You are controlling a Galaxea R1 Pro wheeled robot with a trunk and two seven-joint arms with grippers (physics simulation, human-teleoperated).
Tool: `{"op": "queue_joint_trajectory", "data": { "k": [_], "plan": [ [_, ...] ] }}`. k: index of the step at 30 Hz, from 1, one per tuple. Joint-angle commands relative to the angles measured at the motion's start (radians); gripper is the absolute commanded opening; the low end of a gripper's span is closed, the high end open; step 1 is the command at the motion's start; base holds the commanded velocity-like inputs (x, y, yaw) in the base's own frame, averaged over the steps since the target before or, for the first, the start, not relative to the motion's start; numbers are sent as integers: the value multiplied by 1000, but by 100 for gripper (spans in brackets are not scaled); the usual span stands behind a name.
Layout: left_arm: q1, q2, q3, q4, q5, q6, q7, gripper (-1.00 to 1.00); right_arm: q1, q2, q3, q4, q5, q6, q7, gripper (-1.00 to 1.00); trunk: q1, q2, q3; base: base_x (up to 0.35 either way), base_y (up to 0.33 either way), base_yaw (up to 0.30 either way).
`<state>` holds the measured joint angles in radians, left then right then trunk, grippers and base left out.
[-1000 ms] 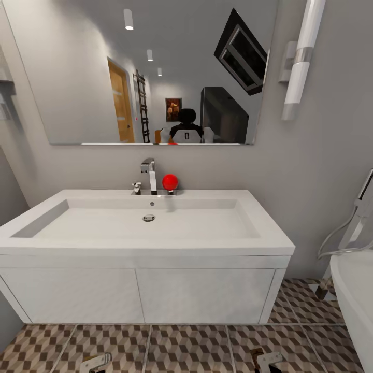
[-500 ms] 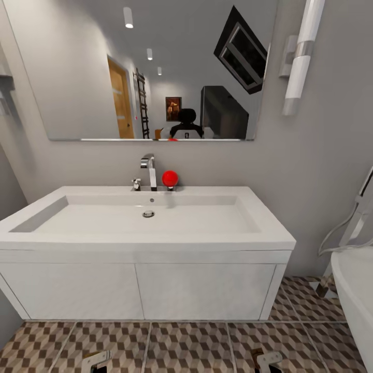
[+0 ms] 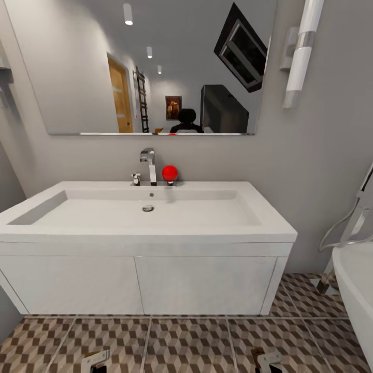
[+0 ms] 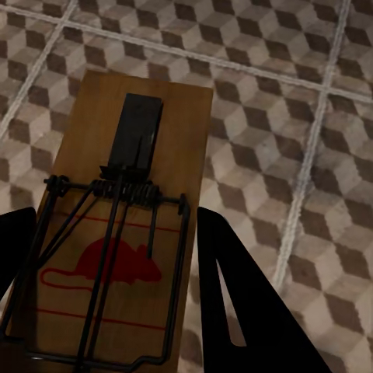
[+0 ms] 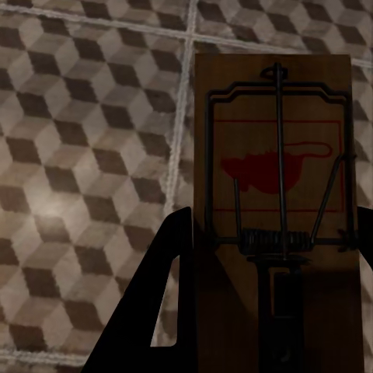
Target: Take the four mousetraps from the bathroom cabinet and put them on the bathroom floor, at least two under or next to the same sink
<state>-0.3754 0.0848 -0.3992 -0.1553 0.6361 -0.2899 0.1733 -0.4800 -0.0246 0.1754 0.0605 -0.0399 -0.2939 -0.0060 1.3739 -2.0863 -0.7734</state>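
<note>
In the left wrist view a tan mousetrap with black wire and a red mouse print lies between the dark fingers of my left gripper, which is shut on it above the cube-patterned bathroom floor. My right gripper is shut on a second mousetrap over the same tiles. In the head view both grippers, left and right, sit low at the picture's bottom edge, in front of the white bathroom sink. The cabinet is in view.
The sink tops a white wall-hung vanity with a gap above the floor. A chrome tap and a red ball stand at its back. A white bathtub rim and its hose crowd the right. A large mirror hangs above.
The head view has shifted, so the sink and mirror sit slightly higher in the picture and more floor shows. Both grippers keep their places at the bottom edge.
</note>
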Motion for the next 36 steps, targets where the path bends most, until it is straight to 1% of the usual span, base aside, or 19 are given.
{"op": "queue_joint_trajectory", "data": {
  "k": [1, 9, 11, 16, 19, 20, 24, 27, 29, 30, 32, 36],
  "plan": [
    [0, 0, -9, -1, 0, -1, 9, -100, -2, 0, 7, 4, -6, -7, 0, -100, 4, -8, -4, 0, 0, 0],
    [0, 3, -9, -1, 0, -4, 9, -100, -2, 0, 8, 4, -5, -7, 0, -100, 34, -64, -29, 0, 0, 0],
    [0, 4, -9, -1, 0, -5, 9, -100, -2, -4, 7, 2, -6, -7, 0, -100, 42, -78, -36, 0, 0, 0],
    [0, 4, -9, -5, -1, -4, 9, -100, -2, -7, 8, -25, -4, -7, -1, -100, 61, -113, -51, 0, 0, 0],
    [0, 5, -9, -36, -2, 0, 9, -100, -2, -7, 8, -78, -4, -6, -2, -100, 73, -134, -61, 0, 0, 0],
    [0, 5, -9, -45, -2, 1, 10, -100, -2, -6, 8, -84, -4, -6, -2, -100, 77, -141, -64, 0, 0, 0],
    [0, 4, -9, -124, -4, 5, 11, -100, -2, -5, 6, -94, -5, -7, -1, -100, 92, -169, -76, 0, 0, 0],
    [0, 2, -9, -161, -6, 11, 11, -100, -2, -6, 6, -115, -6, -7, -1, -100, 103, -190, -86, 0, 0, 0],
    [0, 6, -9, -175, -6, 40, 17, -100, -2, -7, 6, -129, -6, -7, -1, -100, 111, -204, -92, 0, 0, 0],
    [0, 10, -9, -179, -6, 53, 30, -100, -2, -7, 6, -133, -6, -7, -1, -100, 115, -211, -95, 0, 0, 0],
    [0, 12, -9, -182, -5, 60, 48, -100, -2, -8, 6, -136, -6, -7, -2, -100, 123, -225, -101, 0, 0, 0],
    [0, 9, -9, -184, -4, 62, 57, -100, -2, -8, 6, -138, -6, -7, -2, -100, 123, -225, -101, 0, 0, 0]
  ]
}}
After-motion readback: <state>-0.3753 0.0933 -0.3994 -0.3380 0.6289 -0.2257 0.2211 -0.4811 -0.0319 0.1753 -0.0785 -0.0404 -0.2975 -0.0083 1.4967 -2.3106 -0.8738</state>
